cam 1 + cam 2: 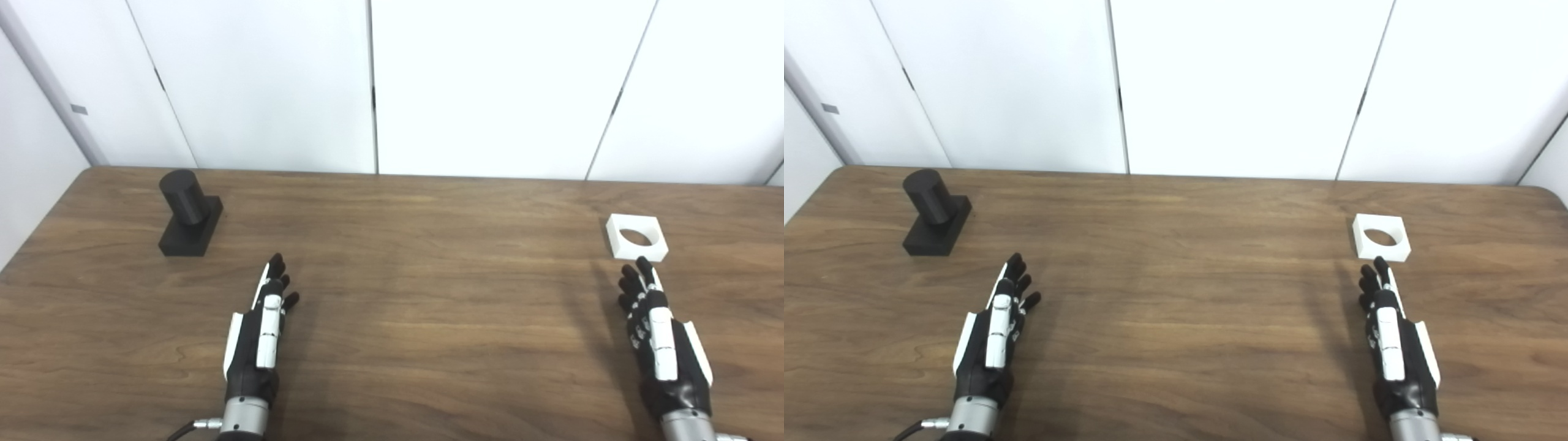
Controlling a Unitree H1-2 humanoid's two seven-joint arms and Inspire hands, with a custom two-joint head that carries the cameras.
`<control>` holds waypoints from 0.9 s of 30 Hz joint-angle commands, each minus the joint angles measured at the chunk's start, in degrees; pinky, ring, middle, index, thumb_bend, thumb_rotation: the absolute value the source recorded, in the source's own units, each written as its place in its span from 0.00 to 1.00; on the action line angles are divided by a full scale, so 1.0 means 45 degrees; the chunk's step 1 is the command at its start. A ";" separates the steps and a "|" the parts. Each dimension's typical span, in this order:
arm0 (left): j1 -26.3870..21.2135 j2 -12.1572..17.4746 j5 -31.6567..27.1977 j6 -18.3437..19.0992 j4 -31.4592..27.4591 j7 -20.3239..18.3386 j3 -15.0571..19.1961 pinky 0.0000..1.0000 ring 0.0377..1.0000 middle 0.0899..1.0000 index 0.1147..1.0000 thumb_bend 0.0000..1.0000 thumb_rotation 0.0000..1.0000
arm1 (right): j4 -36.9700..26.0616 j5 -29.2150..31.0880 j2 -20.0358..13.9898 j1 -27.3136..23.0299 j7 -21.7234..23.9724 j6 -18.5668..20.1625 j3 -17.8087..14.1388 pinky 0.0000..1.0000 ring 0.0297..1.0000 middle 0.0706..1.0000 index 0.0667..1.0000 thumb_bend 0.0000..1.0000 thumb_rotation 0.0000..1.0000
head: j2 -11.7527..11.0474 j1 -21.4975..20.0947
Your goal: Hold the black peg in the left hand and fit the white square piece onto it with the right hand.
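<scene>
Two hands: both come in from the bottom edge over a wooden table (416,318), each holding nothing.
Black peg (187,211): a short black cylinder standing upright on a black rectangular base, resting on the table at the far left, not far from the back edge.
Peg and left hand: well apart; the peg sits farther back and to the left of the fingertips.
Left hand (260,334): stretched forward with its fingers extended and slightly spread, empty, pointing away from the robot and a little to the right; whether it touches the table or hovers just over it cannot be told.
Middle of the table: bare wood grain between the two hands.
Right hand (658,334): extended forward, fingers straight and close to one another but the hand open, empty, pointing toward the white piece.
White square piece (637,237): a flat white square block with a round hole through its middle, lying flat on the table at the far right.
Piece and right hand: the fingertips (1381,266) reach the near edge of the piece in view, with no wood showing between them.
Backdrop: white wall panels (490,86) with dark vertical seams behind the table.
</scene>
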 commanded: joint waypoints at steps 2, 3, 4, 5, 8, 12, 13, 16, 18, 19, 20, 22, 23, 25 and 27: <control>0.0406 -0.0038 0.0065 0.0005 -0.0118 -0.0010 -0.0050 0.92 0.99 1.00 0.99 0.52 1.00 | 0.0022 0.0101 -0.0025 0.0853 -0.0053 -0.0229 0.0099 1.00 0.98 0.97 1.00 0.43 1.00 | 0.0008 0.0004; 0.0403 -0.0038 0.0072 0.0004 -0.0114 -0.0012 -0.0058 0.92 0.99 1.00 0.99 0.51 1.00 | 0.0050 0.0154 -0.0023 0.0840 -0.0037 -0.0251 0.0086 1.00 0.98 0.97 1.00 0.44 1.00 | 0.0005 0.0028; 0.0405 -0.0037 0.0107 0.0020 -0.0119 -0.0001 -0.0066 0.92 0.99 1.00 0.99 0.51 1.00 | 0.0070 0.0170 -0.0026 0.0830 -0.0032 -0.0266 0.0079 1.00 0.98 0.97 1.00 0.44 1.00 | 0.0005 0.0028; 0.0405 -0.0038 0.0091 0.0048 -0.0125 -0.0006 -0.0063 0.92 0.99 1.00 0.99 0.52 1.00 | 0.0082 0.0151 -0.0041 0.0830 -0.0024 -0.0290 0.0088 1.00 0.98 0.97 1.00 0.44 1.00 | 0.0005 0.0028; 0.0406 -0.0049 0.0049 0.0089 -0.0144 -0.0020 -0.0066 0.92 0.99 1.00 0.99 0.53 1.00 | 0.0082 0.0109 -0.0071 0.0830 -0.0005 -0.0313 0.0113 1.00 0.99 0.97 1.00 0.44 1.00 | 0.0001 0.0073; 0.0421 -0.0101 0.0081 0.0066 -0.0158 0.0005 -0.0105 0.93 0.99 1.00 0.99 0.52 1.00 | 0.0059 0.0126 -0.0078 0.0831 -0.0040 -0.0260 0.0059 1.00 0.97 0.97 1.00 0.43 1.00 | -0.0009 0.0412; 0.0429 -0.0122 0.0069 0.0070 -0.0164 0.0011 -0.0112 0.92 0.99 1.00 0.99 0.52 1.00 | 0.0051 0.0101 -0.0070 0.0833 -0.0079 -0.0239 0.0037 0.99 0.97 0.97 1.00 0.43 1.00 | -0.0011 0.0439; 0.0459 -0.0182 0.0172 0.0073 -0.0147 0.0072 -0.0180 0.92 0.99 1.00 0.99 0.49 1.00 | 0.0058 0.0157 -0.0075 0.0849 -0.0111 -0.0181 -0.0039 0.98 0.97 0.96 1.00 0.46 1.00 | -0.0078 0.0742; 0.0485 -0.0211 0.0243 0.0089 -0.0142 0.0109 -0.0251 0.91 0.99 1.00 0.99 0.49 1.00 | 0.0062 0.0236 -0.0084 0.0857 -0.0105 -0.0143 -0.0096 0.99 0.98 0.96 1.00 0.46 1.00 | -0.0136 0.1068; 0.0497 -0.0239 0.0261 0.0069 -0.0136 0.0131 -0.0286 0.91 0.99 1.00 0.99 0.49 1.00 | 0.0070 0.0270 -0.0107 0.0854 -0.0088 -0.0135 -0.0120 0.99 0.98 0.96 1.00 0.46 1.00 | -0.0180 0.1334; 0.0508 -0.0272 0.0307 0.0088 -0.0140 0.0160 -0.0331 0.91 0.99 1.00 0.99 0.49 1.00 | 0.0102 0.0266 -0.0154 0.0850 -0.0074 -0.0154 -0.0145 1.00 0.99 0.97 1.00 0.46 1.00 | -0.0268 0.1778; 0.0522 -0.0315 0.0373 0.0097 -0.0127 0.0206 -0.0413 0.90 0.99 1.00 0.99 0.49 1.00 | 0.0178 0.0307 -0.0237 0.0837 -0.0025 -0.0204 -0.0184 1.00 0.99 0.97 1.00 0.47 1.00 | -0.0398 0.2326; 0.0527 -0.0354 0.0413 0.0049 -0.0081 0.0238 -0.0465 0.90 0.99 1.00 0.99 0.49 1.00 | 0.0269 0.0391 -0.0319 0.0819 0.0072 -0.0299 -0.0200 1.00 1.00 0.98 1.00 0.48 1.00 | -0.0559 0.2791; 0.0520 -0.0406 0.0507 -0.0107 0.0056 0.0328 -0.0578 0.90 0.98 1.00 0.98 0.49 1.00 | 0.0444 0.0584 -0.0448 0.0792 0.0260 -0.0444 -0.0223 1.00 1.00 0.99 1.00 0.48 1.00 | -0.0757 0.3223; 0.0493 -0.0445 0.0581 -0.0241 0.0198 0.0412 -0.0679 0.89 0.98 1.00 0.98 0.47 1.00 | 0.0518 0.0715 -0.0400 0.0754 0.0203 -0.0398 -0.0294 1.00 1.00 0.99 1.00 0.50 1.00 | -0.0873 0.3427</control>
